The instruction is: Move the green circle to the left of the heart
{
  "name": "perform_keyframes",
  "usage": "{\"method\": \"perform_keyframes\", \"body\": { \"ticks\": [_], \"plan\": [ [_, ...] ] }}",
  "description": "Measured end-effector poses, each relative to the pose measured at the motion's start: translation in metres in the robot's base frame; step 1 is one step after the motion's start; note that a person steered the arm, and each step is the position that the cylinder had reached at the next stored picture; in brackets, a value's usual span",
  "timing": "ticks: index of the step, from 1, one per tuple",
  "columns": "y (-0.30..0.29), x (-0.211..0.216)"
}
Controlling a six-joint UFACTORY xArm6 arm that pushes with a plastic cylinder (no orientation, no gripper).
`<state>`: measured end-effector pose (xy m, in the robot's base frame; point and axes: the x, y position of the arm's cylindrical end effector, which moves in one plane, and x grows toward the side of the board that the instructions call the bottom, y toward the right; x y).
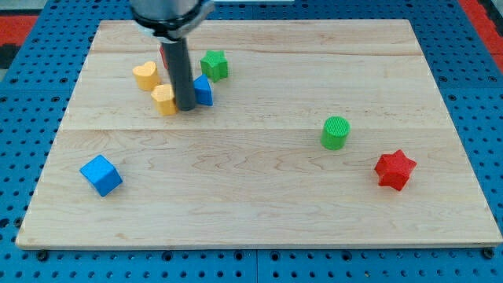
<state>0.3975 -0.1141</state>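
Observation:
The green circle point(335, 132) is a short green cylinder standing right of the board's middle. The yellow heart point(145, 75) lies at the upper left. My tip point(186, 108) is at the end of the dark rod, down on the board between a yellow block point(163, 100) on its left and a blue block point(203, 91) on its right. It touches or nearly touches both. The tip is just right of and below the heart, and far to the left of the green circle.
A green star point(214, 64) lies above and right of the rod. A red block point(163, 53) is mostly hidden behind the rod. A blue cube point(100, 174) sits at the lower left. A red star point(394, 169) sits at the lower right. The wooden board point(259, 212) rests on a blue pegboard.

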Motion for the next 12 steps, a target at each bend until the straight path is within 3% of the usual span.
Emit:
{"method": "perform_keyframes", "body": {
  "ticks": [1,2,4,5,6,9,12],
  "plan": [
    [0.003,0.014],
    [0.071,0.063],
    [0.281,0.136],
    [0.331,0.097],
    [0.319,0.072],
    [0.103,0.060],
    [0.089,0.045]
  ]
}}
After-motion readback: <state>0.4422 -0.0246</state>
